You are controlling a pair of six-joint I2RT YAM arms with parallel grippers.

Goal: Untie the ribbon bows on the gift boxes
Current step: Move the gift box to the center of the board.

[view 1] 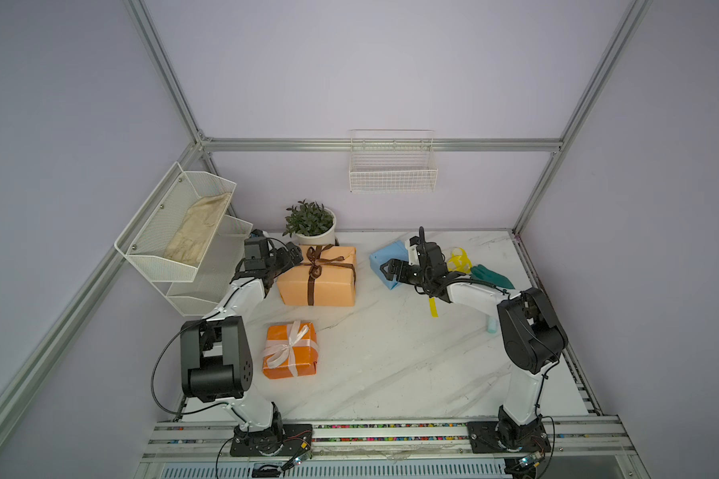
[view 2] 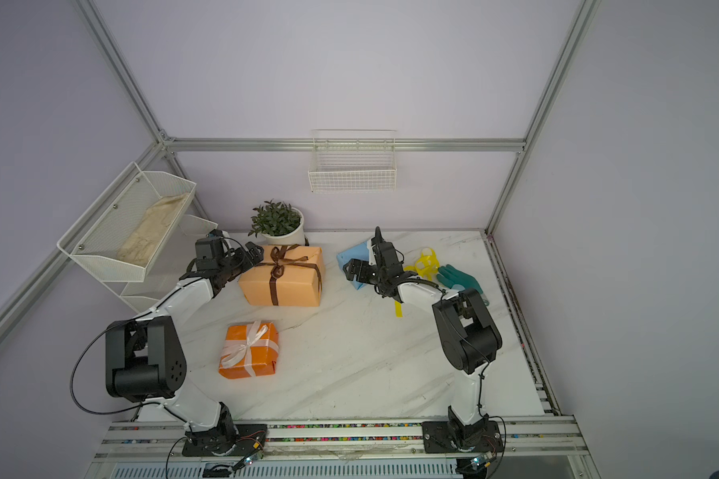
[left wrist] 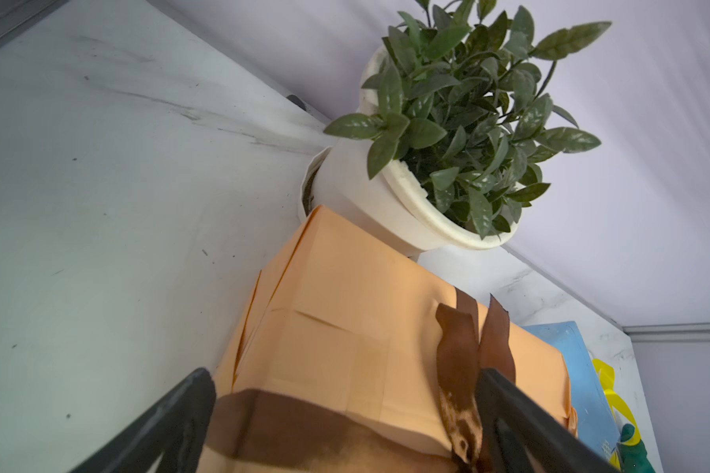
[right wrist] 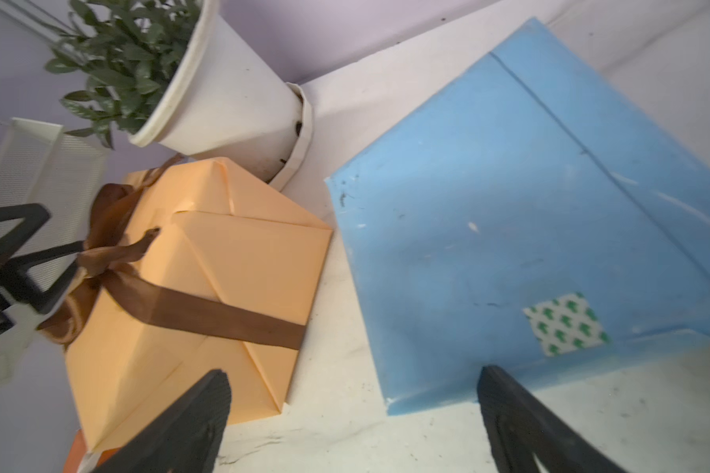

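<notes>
At the back of the table, just right of the middle, the light blue box (view 1: 380, 254) sits bare, with no ribbon on any face that shows, the right wrist view included. The yellow ribbon (view 1: 459, 260) lies off it in loose loops on the table, just beside the teal glove (view 1: 490, 275), and one strip shows in front of the right arm. That bow counts as done.

The peach box (view 1: 333, 286) is at back centre, just in front of the plant pot (view 1: 316, 238). Its brown bow (view 1: 315, 265) is still tied, loops and tails on top and the bands still round the box.

The orange box (view 1: 306, 361) is at front left, well apart from both grippers. Its white bow (view 1: 287, 346) is still tied and looks untouched.

The left gripper (view 1: 294, 254) is at the peach box's left end, jaws wide and holding nothing. In the left wrist view the box end sits between the fingers (left wrist: 173, 413) and a brown tail is just beside one of them. Whether it touches, I can't tell.

The right gripper (view 1: 387, 271) hangs over the blue box's near corner, also spread wide and empty.

My estimate is one bow of three undone and two left. The brown one looks like the step in hand, since the left gripper is lined up by it but has no grip on a tail yet. The white one comes after.
</notes>
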